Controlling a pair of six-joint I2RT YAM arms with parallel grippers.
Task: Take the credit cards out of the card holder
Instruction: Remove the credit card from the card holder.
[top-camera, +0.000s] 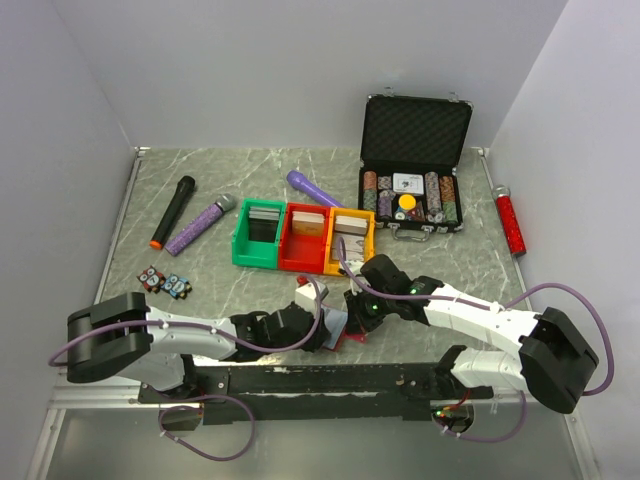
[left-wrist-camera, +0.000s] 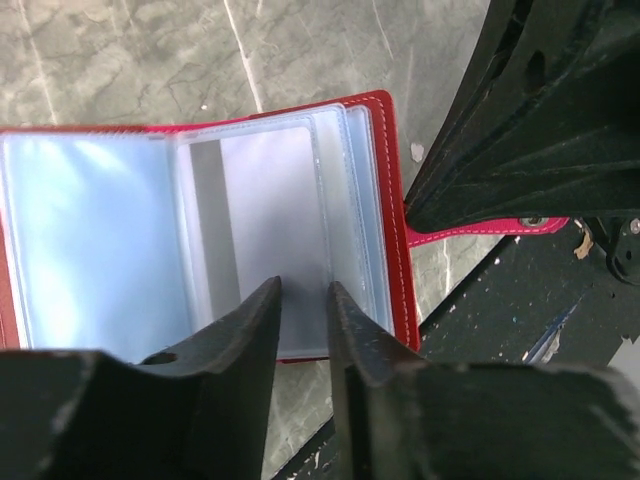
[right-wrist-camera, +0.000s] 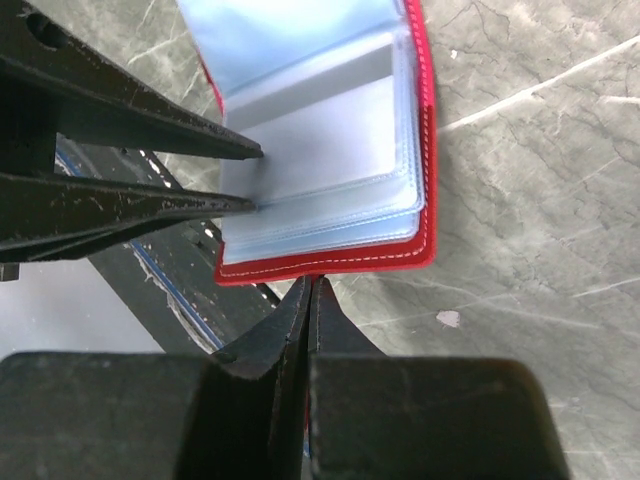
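Your left pincer (left-wrist-camera: 303, 290) stands narrow, with a slim gap showing between its 2 fingers. In the right wrist view, both tips lie in front of the face of the sleeves (left-wrist-camera: 345, 210). You cannot tell from here whether the pads touch anything yet.

Just ahead of those tips sits 1 card (left-wrist-camera: 265, 230), pale with a grey stripe, inside a clear sleeve. Expect it to be light, stiff and slick. The sleeve film around it is soft and will buckle or come along with the card if you pinch both. Take hold at the card's exposed edge only, near its middle, and draw it straight out along the sleeve.

Your right pincer (right-wrist-camera: 308, 285) is closed tight on the tab (left-wrist-camera: 480, 232) at the holder's (left-wrist-camera: 90, 240) red cover. That is a good anchor, since the holder is light and floppy and would likely slide on the table (top-camera: 480, 270) under any pull. The tab is thin, so a hard tug could twist it.

The holder lies open and flat at the table's near edge, about midway along it, between your 2 arms. It stops short of the dark rail (left-wrist-camera: 500, 310) there. No other card shows clearly in the remaining sleeves, and you cannot rule 1 out.
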